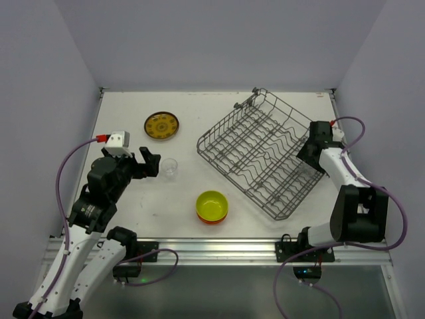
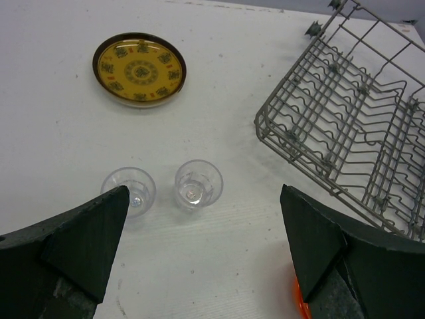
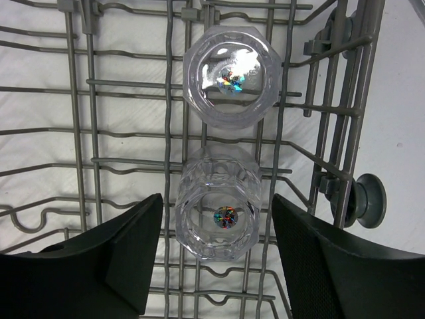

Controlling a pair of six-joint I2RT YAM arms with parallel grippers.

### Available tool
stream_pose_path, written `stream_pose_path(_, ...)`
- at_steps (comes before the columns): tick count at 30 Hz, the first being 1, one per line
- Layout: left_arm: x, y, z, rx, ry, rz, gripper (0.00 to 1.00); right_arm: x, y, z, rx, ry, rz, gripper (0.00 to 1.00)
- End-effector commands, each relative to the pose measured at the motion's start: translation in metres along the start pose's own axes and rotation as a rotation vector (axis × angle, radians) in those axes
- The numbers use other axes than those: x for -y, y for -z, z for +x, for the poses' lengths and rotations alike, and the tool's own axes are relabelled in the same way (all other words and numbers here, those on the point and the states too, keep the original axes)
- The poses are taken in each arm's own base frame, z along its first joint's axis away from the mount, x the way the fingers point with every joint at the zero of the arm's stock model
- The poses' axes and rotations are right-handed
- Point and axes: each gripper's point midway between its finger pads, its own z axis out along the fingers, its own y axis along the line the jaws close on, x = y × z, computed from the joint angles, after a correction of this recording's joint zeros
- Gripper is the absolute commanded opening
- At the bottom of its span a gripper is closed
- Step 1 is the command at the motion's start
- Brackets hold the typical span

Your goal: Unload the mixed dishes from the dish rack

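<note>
The grey wire dish rack (image 1: 265, 156) sits right of centre; it also shows in the left wrist view (image 2: 352, 126). In the right wrist view two clear glasses (image 3: 230, 78) (image 3: 220, 211) stand inside the rack (image 3: 119, 119). My right gripper (image 3: 217, 226) is open, with a finger on each side of the nearer glass and not touching it; it hangs over the rack's right end (image 1: 311, 151). My left gripper (image 2: 206, 246) is open and empty, just short of two clear glasses (image 2: 128, 189) (image 2: 198, 184) on the table. The patterned plate (image 1: 161, 126) lies at the far left. No beige plates show.
A yellow-green bowl (image 1: 212, 204) sits stacked in an orange bowl (image 1: 214, 220) on the table in front of the rack. A sliver of orange bowl (image 2: 299, 298) shows by my left gripper's right finger. Greyish-purple walls enclose the table on three sides.
</note>
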Motion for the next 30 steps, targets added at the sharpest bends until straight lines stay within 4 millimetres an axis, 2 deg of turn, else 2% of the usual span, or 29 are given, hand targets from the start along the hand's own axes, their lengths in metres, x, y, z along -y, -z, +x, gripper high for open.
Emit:
stream_pose_path(1, 0.003, 0.002, -0.012, 0.040, -0.022, 0.012, 1.00, 0.001, 0.004, -0.011, 0.057, -0.041, -0.006, 0.67)
stream_pose_path(6, 0.003, 0.001, -0.012, 0.038, -0.022, 0.011, 1.00, 0.001, 0.006, -0.011, 0.063, -0.048, -0.015, 0.64)
stream_pose_path(15, 0.003, 0.002, -0.012, 0.040, -0.022, 0.012, 1.00, 0.001, 0.015, -0.019, 0.102, -0.069, -0.033, 0.45)
stream_pose_path(20, 0.002, 0.002, -0.013, 0.041, -0.022, 0.003, 1.00, 0.000, 0.019, -0.021, 0.106, -0.069, -0.046, 0.40)
stream_pose_path(27, 0.002, 0.002, -0.013, 0.042, -0.020, 0.005, 1.00, -0.003, 0.047, -0.033, 0.139, -0.085, -0.116, 0.40)
stream_pose_path(30, 0.002, 0.003, -0.015, 0.051, -0.019, 0.007, 1.00, -0.007, 0.069, -0.044, 0.176, -0.094, -0.177, 0.39)
